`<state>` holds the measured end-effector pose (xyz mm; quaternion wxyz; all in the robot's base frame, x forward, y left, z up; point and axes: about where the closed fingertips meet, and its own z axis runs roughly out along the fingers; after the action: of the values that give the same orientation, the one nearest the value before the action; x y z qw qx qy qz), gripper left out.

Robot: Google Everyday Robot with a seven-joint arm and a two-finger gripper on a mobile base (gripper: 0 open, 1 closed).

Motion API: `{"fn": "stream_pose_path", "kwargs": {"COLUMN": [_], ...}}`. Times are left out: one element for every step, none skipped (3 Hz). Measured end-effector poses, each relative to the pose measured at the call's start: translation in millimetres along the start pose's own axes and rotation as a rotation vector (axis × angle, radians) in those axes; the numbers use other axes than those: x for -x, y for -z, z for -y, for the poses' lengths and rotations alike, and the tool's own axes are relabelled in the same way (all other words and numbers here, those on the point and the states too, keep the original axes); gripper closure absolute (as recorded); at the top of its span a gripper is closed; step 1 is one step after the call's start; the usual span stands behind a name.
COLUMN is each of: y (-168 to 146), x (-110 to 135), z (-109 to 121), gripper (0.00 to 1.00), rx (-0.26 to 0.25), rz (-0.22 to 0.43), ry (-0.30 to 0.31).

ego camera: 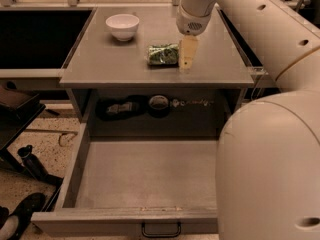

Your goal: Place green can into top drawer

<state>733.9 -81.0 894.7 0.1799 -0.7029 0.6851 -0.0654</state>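
Observation:
The green can lies on its side on the grey countertop, near the middle. My gripper hangs from the white arm just to the right of the can, close to the counter surface. The top drawer is pulled wide open below the counter, with a flat grey floor and a small dark handle on its front. Nothing lies in the drawer.
A white bowl stands at the back left of the counter. A dark recess under the counter holds small clutter. My large white arm body fills the right foreground. Dark shoes lie on the floor at left.

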Motion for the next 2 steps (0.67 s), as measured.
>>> {"fn": "stream_pose_path", "kwargs": {"y": [-5, -16], "x": [2, 25], "z": [2, 14], "gripper": [0.0, 0.0], "rx": [0.002, -0.002], "rz": [0.006, 0.018], "ry": [0.005, 0.069]}}
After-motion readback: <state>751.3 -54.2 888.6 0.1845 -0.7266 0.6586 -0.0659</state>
